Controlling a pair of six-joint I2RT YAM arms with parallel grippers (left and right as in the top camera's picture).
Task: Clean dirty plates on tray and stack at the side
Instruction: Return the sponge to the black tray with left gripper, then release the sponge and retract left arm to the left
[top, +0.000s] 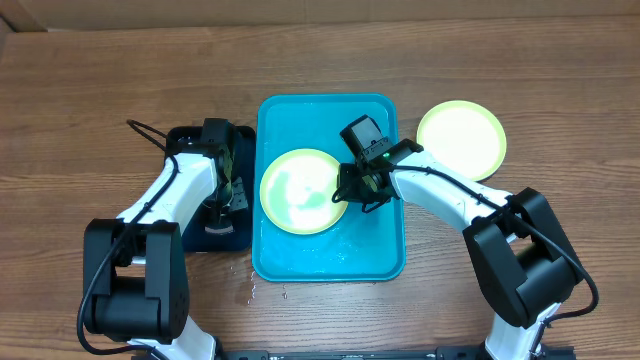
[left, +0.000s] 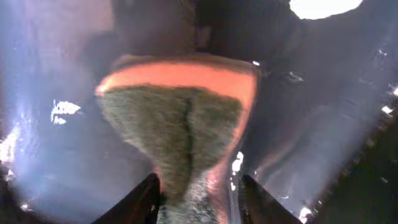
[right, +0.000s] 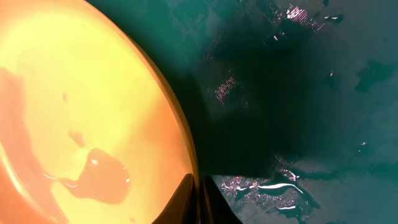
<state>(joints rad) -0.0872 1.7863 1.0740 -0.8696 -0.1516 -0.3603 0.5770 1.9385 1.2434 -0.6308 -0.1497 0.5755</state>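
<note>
A brown wood-grain surface (top: 100, 80) fills the overhead view, with the turquoise tray (top: 330, 262) at its middle. One lime-green plate (top: 295, 195) lies flat in the tray, toward the tray's left side. The tray floor around it is wet and glistening. A second plate (top: 461, 138), also lime-green with a pale centre, lies on the bare surface just off the tray's upper right corner, apart from the tray. A few drops of water (top: 250, 292) sit on the wood by the tray's lower left corner.

The right arm (top: 440, 190) reaches in over the tray from the right. The right jaws are clenched on the right-hand rim of the plate in the tray. In the right wrist view the rim runs straight down between the two fingertips, which stand almost together. A reddish wet smear (right: 99, 177) shows on the plate near that rim.

A smaller dark tray (top: 220, 240) lies against the turquoise tray's left edge, and the left arm (top: 165, 195) hangs over it. The left jaws are clenched on a sponge (left: 174, 118), orange with a dark green scouring face, squeezed narrow where they pinch it. Below it is the wet dark tray floor. I cannot tell whether the sponge touches it.
</note>
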